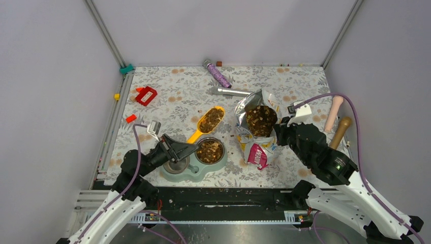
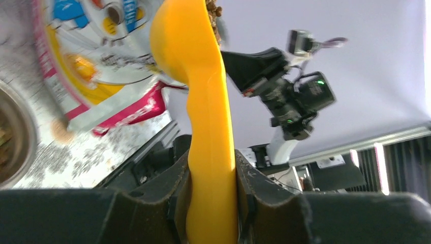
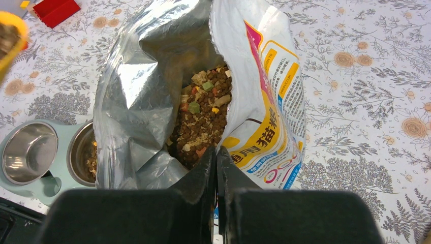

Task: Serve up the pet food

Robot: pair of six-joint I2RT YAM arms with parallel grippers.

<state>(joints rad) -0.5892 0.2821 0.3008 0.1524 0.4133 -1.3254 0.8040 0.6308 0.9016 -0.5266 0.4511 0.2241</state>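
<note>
Brown-tan kibble (image 3: pixel 203 122); orange scoop (image 2: pixel 208 127); silver-lined yellow-white-pink bag (image 3: pixel 264 101); pale green feeder (image 1: pixel 199 171), 2 silver bowls (image 3: pixel 29 152); floral tablecloth (image 1: pixel 178 96).

Left arm (image 1: pixel 133 170), right arm (image 1: pixel 330 162): white shells near bases, black links and joints further out. Lilac cable (image 1: pixel 354 122) looping along each arm. White camera block (image 1: pixel 301 113) on each wrist. Small green light (image 1: pixel 337 166) on right arm's black joint. Left pincer (image 2: pixel 211 203), right pincer (image 3: pixel 216 178): matte black blocky fingers, inner edges scuffed, dusty.
</note>
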